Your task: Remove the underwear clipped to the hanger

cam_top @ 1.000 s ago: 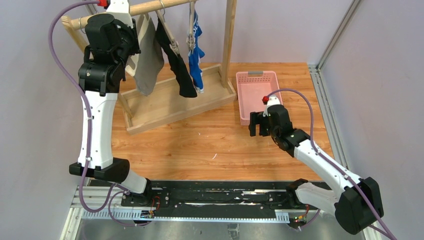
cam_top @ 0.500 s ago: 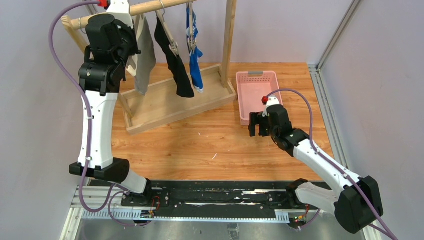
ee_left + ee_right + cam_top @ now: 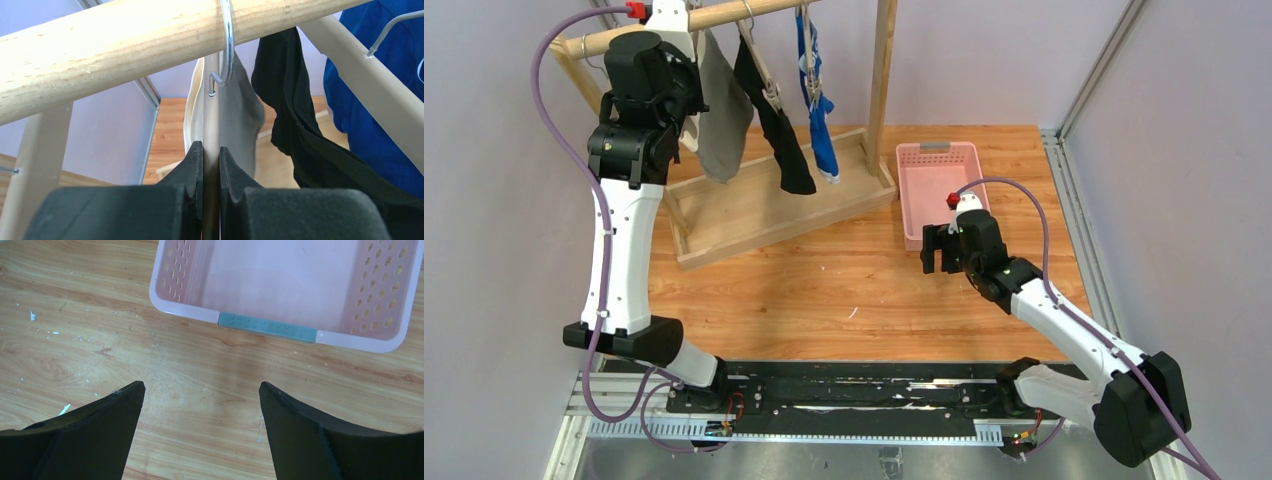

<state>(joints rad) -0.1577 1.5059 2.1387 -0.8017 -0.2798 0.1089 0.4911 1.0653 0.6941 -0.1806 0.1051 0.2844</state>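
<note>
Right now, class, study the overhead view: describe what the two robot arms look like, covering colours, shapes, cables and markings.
Both the left arm and the right arm pair white link shells with chunky black joint housings. A purple cable loops along each, ending at a small red fitting. The jaws are matte black wedges. No lettering is legible.

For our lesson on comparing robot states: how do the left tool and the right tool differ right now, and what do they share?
The left tool is shut, pinching the hanger of the grey underwear; the right tool is open and holds nothing. The left tool sits high, just under the wooden rail; the right tool hangs low over the table, near the pink basket. Both have two black fingers.
</note>
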